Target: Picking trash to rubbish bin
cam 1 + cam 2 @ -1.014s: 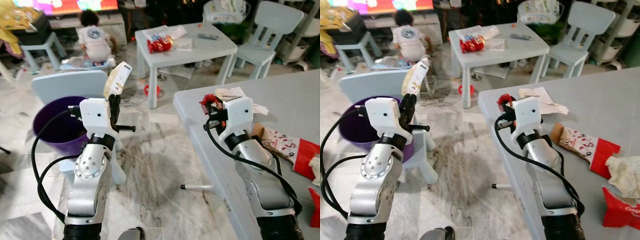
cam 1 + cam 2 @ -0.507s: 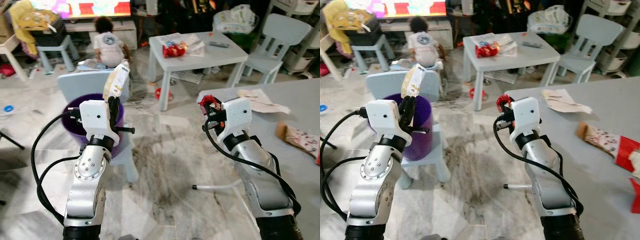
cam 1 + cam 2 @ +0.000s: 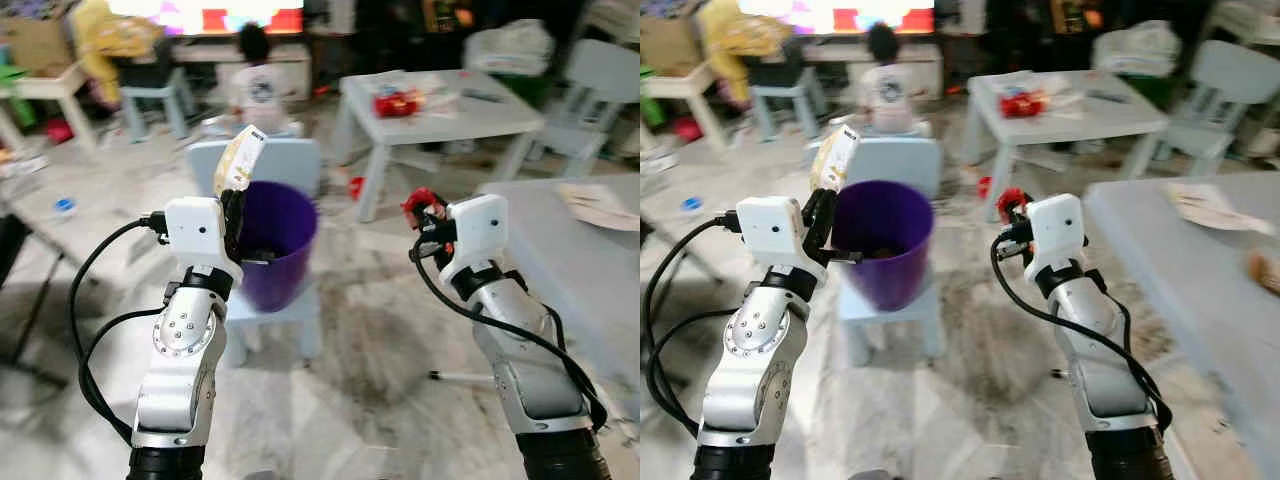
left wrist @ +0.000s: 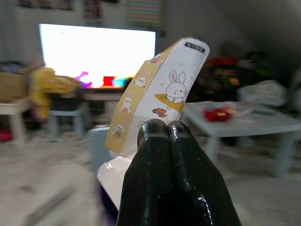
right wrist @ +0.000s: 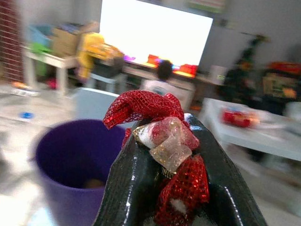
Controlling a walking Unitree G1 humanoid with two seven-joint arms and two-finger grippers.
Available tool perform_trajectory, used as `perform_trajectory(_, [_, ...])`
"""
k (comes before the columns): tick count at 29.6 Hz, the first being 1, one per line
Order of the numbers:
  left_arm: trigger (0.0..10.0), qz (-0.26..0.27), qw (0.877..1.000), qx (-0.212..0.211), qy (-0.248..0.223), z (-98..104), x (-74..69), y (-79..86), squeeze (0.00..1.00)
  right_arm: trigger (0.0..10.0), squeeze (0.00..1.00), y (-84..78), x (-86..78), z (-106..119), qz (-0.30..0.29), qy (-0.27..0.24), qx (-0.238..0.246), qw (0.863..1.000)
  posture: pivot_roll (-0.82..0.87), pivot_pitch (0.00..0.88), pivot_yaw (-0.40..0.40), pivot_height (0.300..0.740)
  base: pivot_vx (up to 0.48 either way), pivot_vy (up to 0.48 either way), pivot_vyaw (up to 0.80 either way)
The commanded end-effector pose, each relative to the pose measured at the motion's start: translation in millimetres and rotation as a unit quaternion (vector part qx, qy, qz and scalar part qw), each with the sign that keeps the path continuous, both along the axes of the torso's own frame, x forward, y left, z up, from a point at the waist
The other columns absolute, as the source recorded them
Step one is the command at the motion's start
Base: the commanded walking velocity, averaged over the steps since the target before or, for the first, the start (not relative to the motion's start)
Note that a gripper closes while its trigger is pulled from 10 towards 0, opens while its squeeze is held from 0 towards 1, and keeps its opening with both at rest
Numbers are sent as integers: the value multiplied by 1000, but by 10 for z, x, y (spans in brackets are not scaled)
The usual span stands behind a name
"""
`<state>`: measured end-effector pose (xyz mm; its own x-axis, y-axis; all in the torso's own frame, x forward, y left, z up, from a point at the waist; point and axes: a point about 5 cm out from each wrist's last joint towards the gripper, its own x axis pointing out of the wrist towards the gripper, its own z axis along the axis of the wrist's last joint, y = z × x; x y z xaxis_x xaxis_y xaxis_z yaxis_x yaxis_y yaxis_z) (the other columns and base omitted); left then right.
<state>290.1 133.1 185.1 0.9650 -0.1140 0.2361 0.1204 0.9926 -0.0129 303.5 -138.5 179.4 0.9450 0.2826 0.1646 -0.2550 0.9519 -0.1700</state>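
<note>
Both claws clamped: left claw (image 3: 233, 205) on wrapper (image 3: 239, 160), right claw (image 5: 165, 155) on red net (image 5: 143, 106); purple bin (image 3: 274, 243) nearer now.

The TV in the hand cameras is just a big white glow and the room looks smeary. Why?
Left wrist view: the TV is blown out white and the room behind is blurred, while the left tool and its bunny wrapper stay sharp. Right wrist view: same glare, soft purple bin, crisp red net. Eye views: smeared.

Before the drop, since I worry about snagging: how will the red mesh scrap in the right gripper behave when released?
The red mesh scrap looks crumpled and floppy, probably very light. Its open weave could catch on the right gripper fingers. It may flutter rather than fall straight into the purple bin.
</note>
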Motion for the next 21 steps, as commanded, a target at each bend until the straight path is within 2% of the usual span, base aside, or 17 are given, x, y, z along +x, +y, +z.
perform_trajectory(1, [0, -9, 1000, -1, 0, -6, -6, -62, 0, 0, 0, -50, -12, 4, -5, 0, -1, 1000, 53, 97, -62, 740, 0, 0, 0])
perform_trajectory(21, [0, -10, 1000, -17, -1, 1, 20, -56, 0, 0, 0, -56, -11, 12, -7, -2, -1, 1000, 42, 103, -63, 740, 13, 0, 0])
